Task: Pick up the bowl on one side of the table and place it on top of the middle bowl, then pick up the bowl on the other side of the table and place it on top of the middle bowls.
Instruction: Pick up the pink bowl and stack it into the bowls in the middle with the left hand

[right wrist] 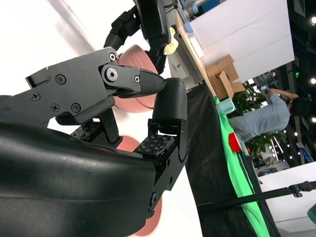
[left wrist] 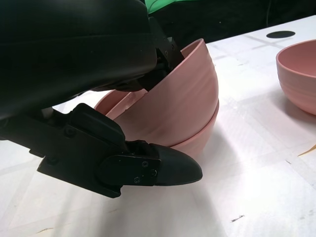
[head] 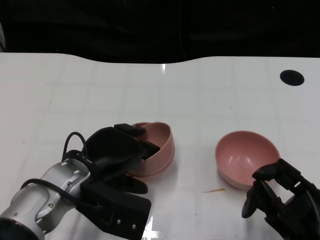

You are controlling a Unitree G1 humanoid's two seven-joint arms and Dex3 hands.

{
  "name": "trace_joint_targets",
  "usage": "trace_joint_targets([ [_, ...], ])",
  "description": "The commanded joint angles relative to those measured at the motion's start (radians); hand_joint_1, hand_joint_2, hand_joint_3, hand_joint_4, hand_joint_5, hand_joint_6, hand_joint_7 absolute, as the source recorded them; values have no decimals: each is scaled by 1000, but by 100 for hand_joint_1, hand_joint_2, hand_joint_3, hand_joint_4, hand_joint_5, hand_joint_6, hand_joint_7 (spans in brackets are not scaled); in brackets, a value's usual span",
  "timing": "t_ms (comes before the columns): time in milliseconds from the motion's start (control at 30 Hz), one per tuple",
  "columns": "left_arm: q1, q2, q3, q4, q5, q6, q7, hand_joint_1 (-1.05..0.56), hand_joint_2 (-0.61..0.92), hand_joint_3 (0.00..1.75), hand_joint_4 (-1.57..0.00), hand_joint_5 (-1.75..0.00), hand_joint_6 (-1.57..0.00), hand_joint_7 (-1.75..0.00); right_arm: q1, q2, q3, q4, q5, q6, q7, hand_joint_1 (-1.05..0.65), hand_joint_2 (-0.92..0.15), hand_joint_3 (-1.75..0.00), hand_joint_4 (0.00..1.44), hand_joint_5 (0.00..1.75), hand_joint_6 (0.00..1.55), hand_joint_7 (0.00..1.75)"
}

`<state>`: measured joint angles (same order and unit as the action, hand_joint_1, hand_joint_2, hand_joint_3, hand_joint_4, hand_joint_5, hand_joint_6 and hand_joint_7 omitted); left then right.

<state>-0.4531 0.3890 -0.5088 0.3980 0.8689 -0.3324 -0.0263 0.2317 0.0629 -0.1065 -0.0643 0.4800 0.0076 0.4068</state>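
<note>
Two pink bowls sit stacked at the table's middle. The upper bowl [head: 161,140] [left wrist: 177,98] leans tilted inside the lower bowl [left wrist: 200,140]. My left hand [head: 117,155] [left wrist: 74,64] is open around the upper bowl's edge, fingers inside its rim and the thumb under its wall. The third pink bowl [head: 245,157] [left wrist: 301,69] stands upright to the right. My right hand [head: 280,197] [right wrist: 98,148] hovers at that bowl's near rim, fingers bent and apart, holding nothing. The right wrist view shows the stacked bowls [right wrist: 133,57] beyond its fingers.
A black round hole [head: 291,77] lies in the white table [head: 150,85] at the far right. A thin orange scrap [head: 214,190] lies between the bowls. The right wrist view shows a person [right wrist: 266,118] and cardboard boxes [right wrist: 222,74] beyond the table.
</note>
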Motion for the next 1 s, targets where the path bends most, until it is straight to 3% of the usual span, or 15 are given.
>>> trace_joint_targets([
  [33,-8,10,-5,13,-3,-5,7,-83,92,47,-22,-1,-52,0,-2,-11,-13,3,15,-5,9,-14,-79,-58,82,163,81,126],
  [800,-3,5,-5,21,14,-15,143,-85,92,50,-21,0,-53,0,-6,-11,-22,13,4,-14,10,-14,-81,-53,83,163,81,126],
  [1000,1,12,7,-34,13,-1,130,-86,92,53,-18,0,-51,0,-7,-14,-24,8,6,1,8,-14,-82,-52,83,163,81,126],
])
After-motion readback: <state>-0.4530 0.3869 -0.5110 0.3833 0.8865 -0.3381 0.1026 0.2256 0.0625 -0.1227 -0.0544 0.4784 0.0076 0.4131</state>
